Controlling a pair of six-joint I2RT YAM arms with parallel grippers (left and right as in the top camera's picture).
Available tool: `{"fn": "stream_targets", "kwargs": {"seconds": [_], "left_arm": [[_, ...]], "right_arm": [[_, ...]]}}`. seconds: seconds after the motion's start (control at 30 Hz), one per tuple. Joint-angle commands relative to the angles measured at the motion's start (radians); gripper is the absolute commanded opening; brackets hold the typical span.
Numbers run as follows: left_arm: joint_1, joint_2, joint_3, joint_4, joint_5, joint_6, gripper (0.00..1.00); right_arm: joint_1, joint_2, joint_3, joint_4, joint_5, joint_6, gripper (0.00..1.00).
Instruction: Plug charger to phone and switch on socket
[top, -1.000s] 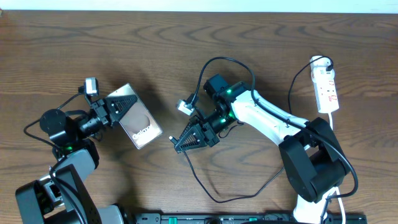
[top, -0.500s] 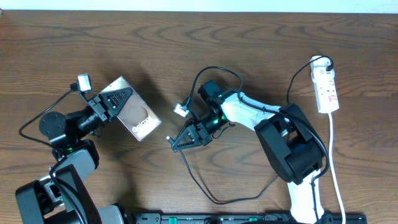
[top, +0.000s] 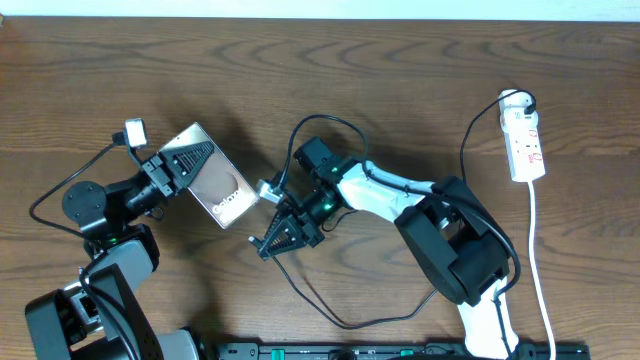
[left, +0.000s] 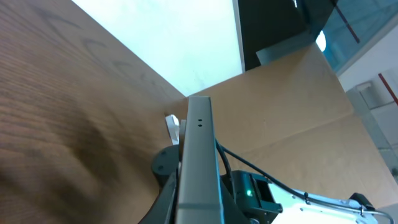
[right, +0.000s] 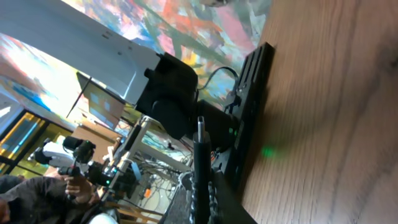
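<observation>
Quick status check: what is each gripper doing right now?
Left gripper: closed, holding the phone.
Right gripper: closed, holding the charger with its plug tip sticking out.

The phone (top: 222, 188) has white letters near one end, but they are too small and blurry to read. The power strip (top: 525, 140) has small red marks, also too small to read.

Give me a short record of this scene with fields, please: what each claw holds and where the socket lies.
left claw: shut on the phone
right claw: shut on the charger, near its plug tip
charger to phone: apart, not plugged in yet
socket: far right, no claw near it
socket switch: too small to tell
</observation>
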Motion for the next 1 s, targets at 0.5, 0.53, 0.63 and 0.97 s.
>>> {"fn": "stream_targets", "kwargs": {"seconds": [0.5, 0.53, 0.63, 0.97], "left_arm": [[-0.002, -0.012, 0.016, 0.013, 0.033, 0.024, 0.08], [-0.002, -0.012, 0.016, 0.013, 0.033, 0.024, 0.07], [-0.002, -0.012, 0.016, 0.013, 0.03, 0.024, 0.08], [-0.002, -0.012, 0.016, 0.013, -0.051, 0.023, 0.08]], "right_arm": [[0.0, -0.004, 0.0, 0.365, -0.026, 0.302, 0.01], [0.0, -0.004, 0.0, 0.38, -0.026, 0.318, 0.01], [0.0, -0.004, 0.0, 0.383, -0.024, 0.324, 0.01], [-0.015, -0.004, 0.0, 0.388, -0.014, 0.343, 0.01]]}}
